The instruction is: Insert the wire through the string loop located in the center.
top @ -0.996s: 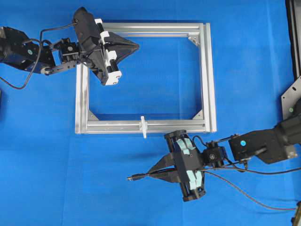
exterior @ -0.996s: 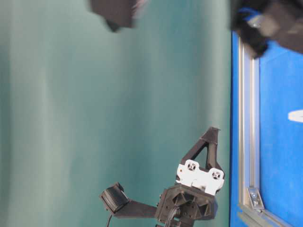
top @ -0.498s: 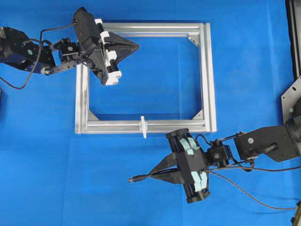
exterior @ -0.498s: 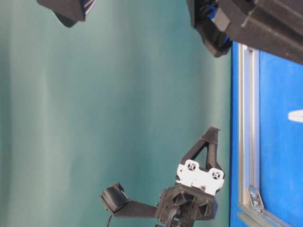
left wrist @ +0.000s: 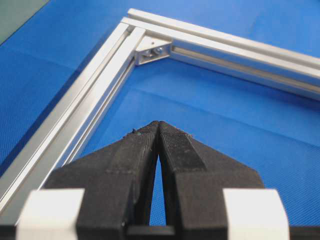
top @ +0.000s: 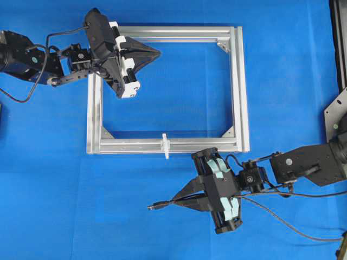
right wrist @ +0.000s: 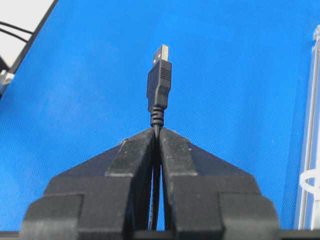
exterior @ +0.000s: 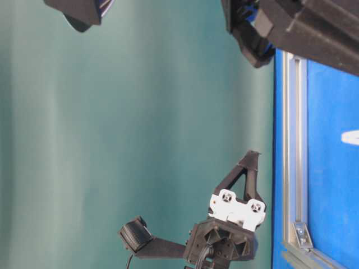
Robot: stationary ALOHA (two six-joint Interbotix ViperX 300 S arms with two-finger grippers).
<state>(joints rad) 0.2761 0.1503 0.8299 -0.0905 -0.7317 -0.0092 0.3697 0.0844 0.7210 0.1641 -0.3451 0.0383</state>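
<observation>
The wire is a thin black cable with a USB plug [top: 154, 206] [right wrist: 160, 80]. My right gripper [top: 176, 201] [right wrist: 157, 131] is shut on it just behind the plug, which points left over the blue mat. The cable trails off to the right [top: 287, 225]. The string loop [top: 165, 145] [right wrist: 313, 183] [exterior: 350, 137] is small and white and stands across the near bar of the silver frame [top: 239, 92]. It lies above and slightly right of the plug, apart from it. My left gripper [top: 157, 52] [left wrist: 158, 123] is shut on nothing, over the frame's far left corner.
The square aluminium frame [left wrist: 95, 95] [exterior: 294, 140] lies on blue cloth and has triangular brackets [left wrist: 152, 50] in its corners. The right arm's body [exterior: 305, 25] fills the top of the table-level view. The left gripper [exterior: 252, 154] shows at the bottom of that view.
The right arm shifted slightly and turned its wrist while holding the wire, and it has stood still for the last half second. The left arm has not moved.
</observation>
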